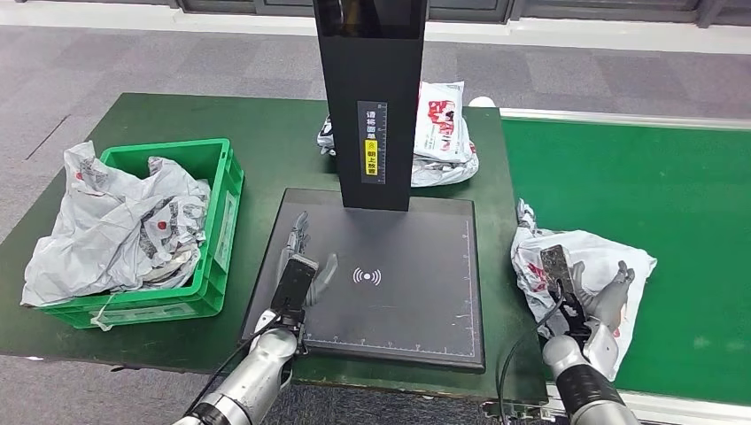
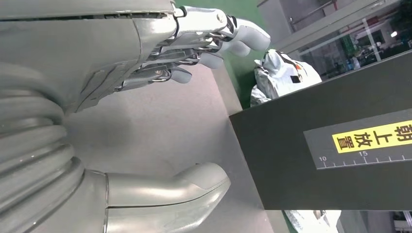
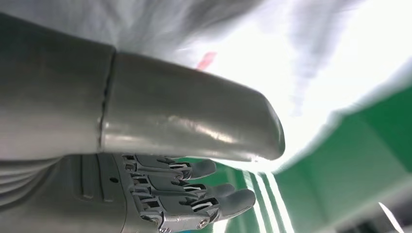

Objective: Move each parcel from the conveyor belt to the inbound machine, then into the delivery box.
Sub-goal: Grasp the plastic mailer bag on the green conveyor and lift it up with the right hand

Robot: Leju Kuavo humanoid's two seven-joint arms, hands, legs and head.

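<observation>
The parcel [image 1: 589, 266] on the conveyor belt [image 1: 673, 195] is crinkled, glossy grey-white plastic film; the belt is smooth, slightly shiny green. The inbound machine [image 1: 390, 283] has a smooth matt black plate and a glossy black post. The delivery box [image 1: 217, 221] at the counter's [image 1: 266, 133] left edge is hard green plastic. Both hands [image 1: 297, 266] [image 1: 589, 297] look smooth satin grey.

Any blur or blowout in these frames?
Right wrist view: parcel blown out white and soft, thumb sharp. Left wrist view: left hand slightly soft, scale label legible. Head view: evenly lit, sharp.
</observation>
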